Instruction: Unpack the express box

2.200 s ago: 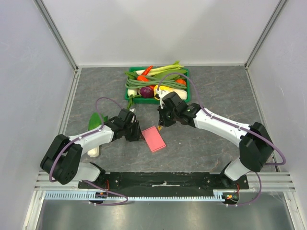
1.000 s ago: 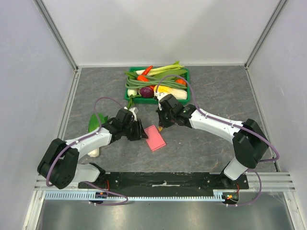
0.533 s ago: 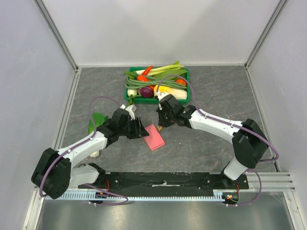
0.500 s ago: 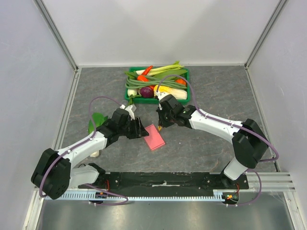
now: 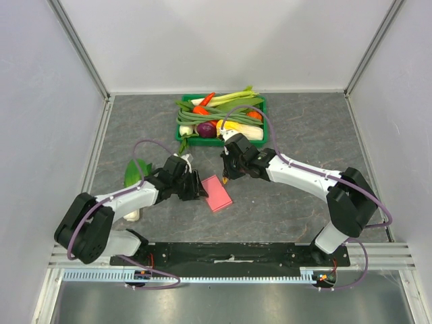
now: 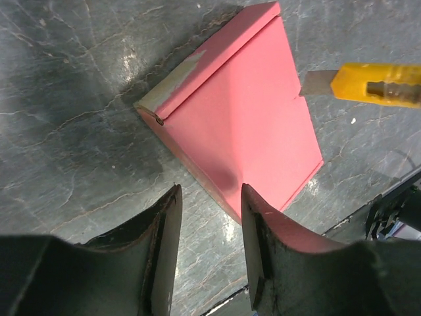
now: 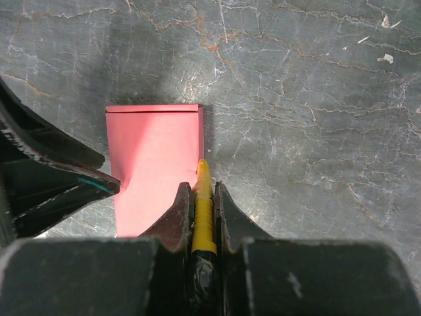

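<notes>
R end effector [image 7: 200,189], cutter [image 6: 375,84]; box [image 6: 243,125] closed

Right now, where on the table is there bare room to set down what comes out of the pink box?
Bare table lies right of the green crate, beyond the right arm, and between the crate and the left wall. The centre is crowded: the left gripper and the right gripper, holding a yellow knife, meet at the express box.

Dark grey marbled table [image 5: 304,135], flat pink express box [image 5: 217,194], green vegetable crate [image 5: 192,141], leafy green [image 5: 133,171] at left
</notes>
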Available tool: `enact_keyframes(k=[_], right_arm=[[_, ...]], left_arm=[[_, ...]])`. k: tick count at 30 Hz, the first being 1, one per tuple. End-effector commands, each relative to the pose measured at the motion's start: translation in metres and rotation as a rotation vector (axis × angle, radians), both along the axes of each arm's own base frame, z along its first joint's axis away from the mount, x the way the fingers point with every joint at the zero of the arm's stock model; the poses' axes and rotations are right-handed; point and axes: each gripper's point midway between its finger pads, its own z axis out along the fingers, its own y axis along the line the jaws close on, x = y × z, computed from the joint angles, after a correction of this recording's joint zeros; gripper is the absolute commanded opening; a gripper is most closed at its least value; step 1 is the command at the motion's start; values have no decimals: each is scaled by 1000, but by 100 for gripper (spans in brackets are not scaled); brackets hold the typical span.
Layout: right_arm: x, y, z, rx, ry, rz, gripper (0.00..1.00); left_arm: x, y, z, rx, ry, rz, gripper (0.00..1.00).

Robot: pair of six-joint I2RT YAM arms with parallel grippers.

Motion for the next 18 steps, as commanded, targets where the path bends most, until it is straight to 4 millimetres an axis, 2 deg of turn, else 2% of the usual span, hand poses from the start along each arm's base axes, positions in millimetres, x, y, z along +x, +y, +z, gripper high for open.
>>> enact_keyframes(k=[1, 2, 7, 12, 18], right_arm=[[-10, -29, -41, -145, 61, -20, 0], [-10, -29, -41, -146, 59, -17, 0], [-11, -28, -42, -145, 63, -13, 0], [-12, -26, -42, -135, 67, -4, 0], [-14, -23, -42, -120, 77, 5, 0]], left_arm=[[9, -19, 5, -77, 6, -13, 45], [9, -21, 2, -76, 19, -15, 43], [13, -37, 19, -160, -2, -64, 36], [16, -50, 47, -251, -81, -115, 34], [18, -54, 65, -294, -136, -132, 34]])
